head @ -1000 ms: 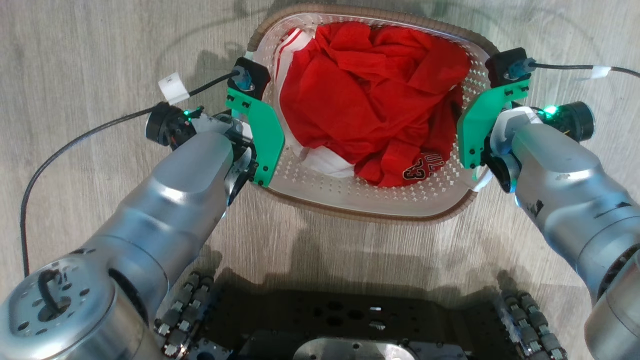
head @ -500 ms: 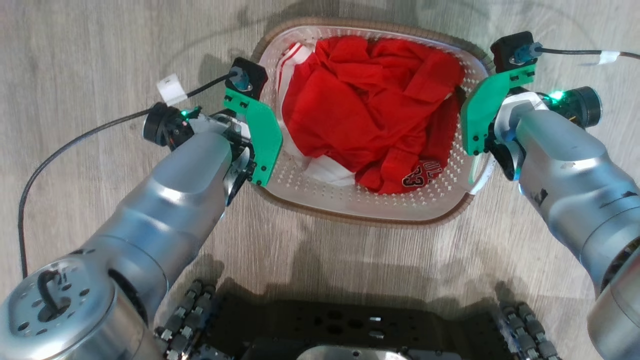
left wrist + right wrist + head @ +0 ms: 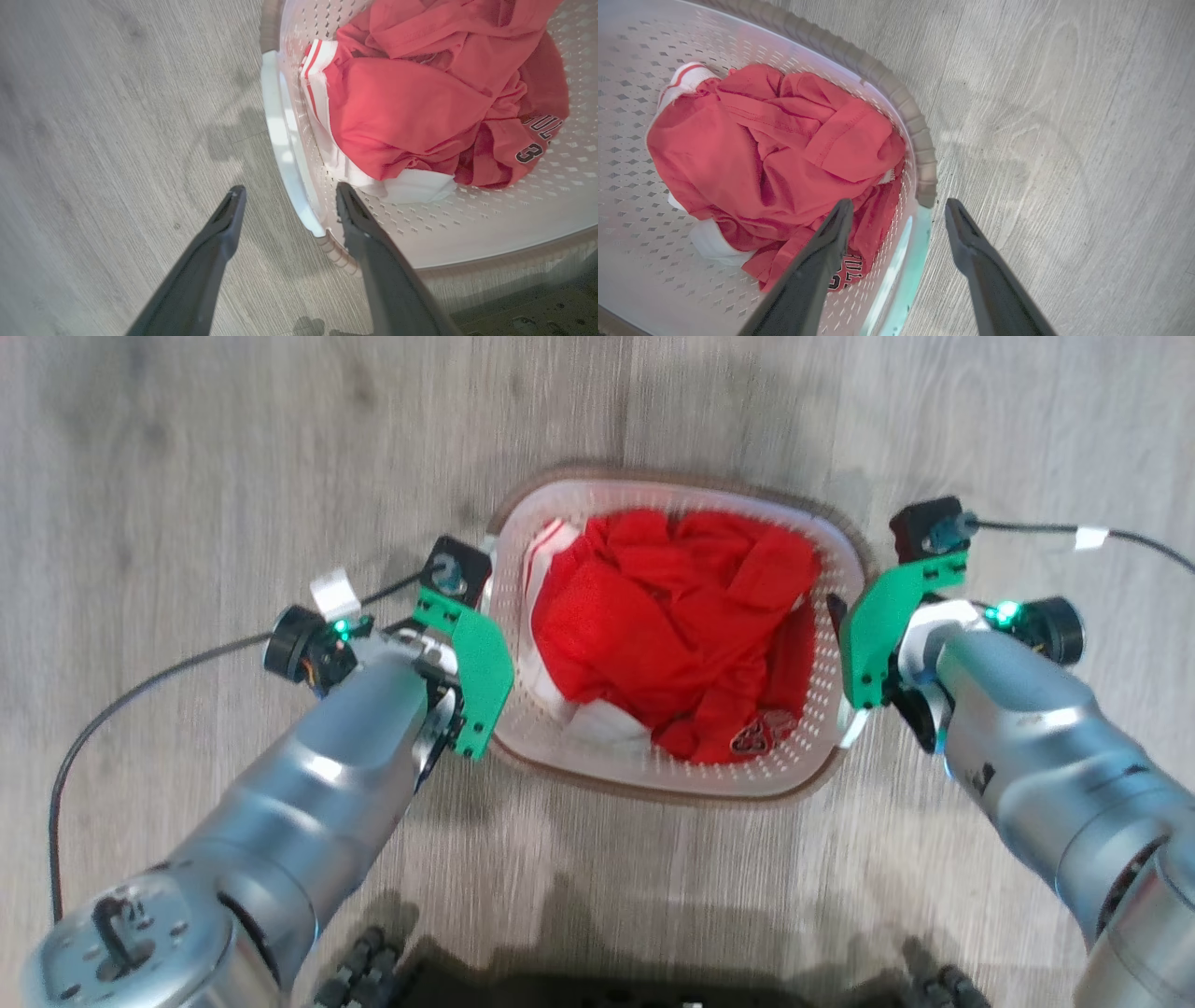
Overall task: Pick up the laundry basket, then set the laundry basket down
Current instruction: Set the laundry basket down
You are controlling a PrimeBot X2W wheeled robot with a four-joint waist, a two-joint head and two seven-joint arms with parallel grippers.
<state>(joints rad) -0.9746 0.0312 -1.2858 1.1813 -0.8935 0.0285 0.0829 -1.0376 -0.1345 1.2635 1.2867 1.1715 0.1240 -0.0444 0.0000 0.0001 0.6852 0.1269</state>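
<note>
While the laundry basket [image 3: 653, 773] of red clothes [image 3: 672, 616] sits on the floor [image 3: 187, 476], the left gripper [image 3: 289, 187] and right gripper [image 3: 899, 202] hold jaws wide astride its handles.

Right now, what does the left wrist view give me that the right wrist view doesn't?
Left wrist view: the left gripper, open, with one finger outside and one inside the laundry basket at its white left handle. The shirt's number 3 is readable.
Right wrist view: the right gripper, open, straddling the teal-lit right handle, plus a long run of brown woven rim.
Both: perforated white walls, the red clothing with a white striped piece, and grey wood floor.
</note>
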